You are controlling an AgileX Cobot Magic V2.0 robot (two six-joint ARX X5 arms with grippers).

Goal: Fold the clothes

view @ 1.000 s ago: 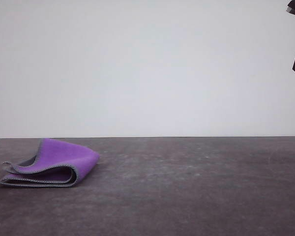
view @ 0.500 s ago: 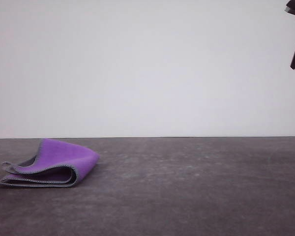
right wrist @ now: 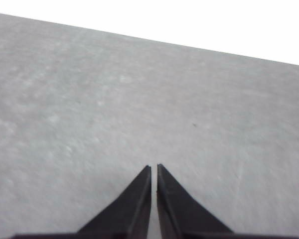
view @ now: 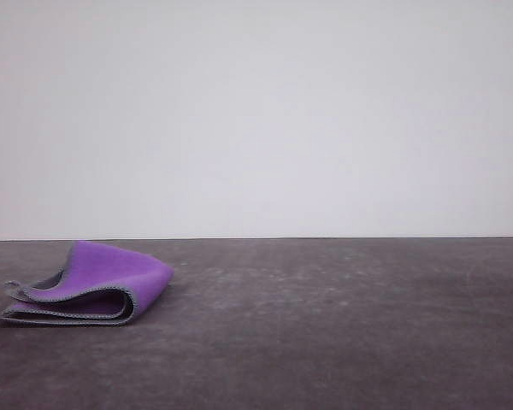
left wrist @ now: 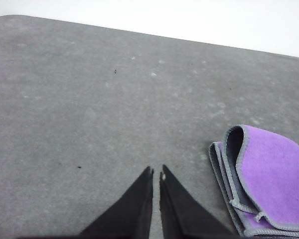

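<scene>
Close above the grey worktop [left wrist: 89,109], the left hand [left wrist: 156,173] has its two dark fingers drawn together on nothing, with the folded cloth [left wrist: 261,181] lying just beside it. Likewise the right hand [right wrist: 154,167] is closed and empty over bare surface. Farther off, the front view shows the cloth [view: 90,284] at the worktop's left, purple face outward, grey hem showing.

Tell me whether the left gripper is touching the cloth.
Apart. The left wrist view shows bare table between the shut left gripper and the folded cloth.
</scene>
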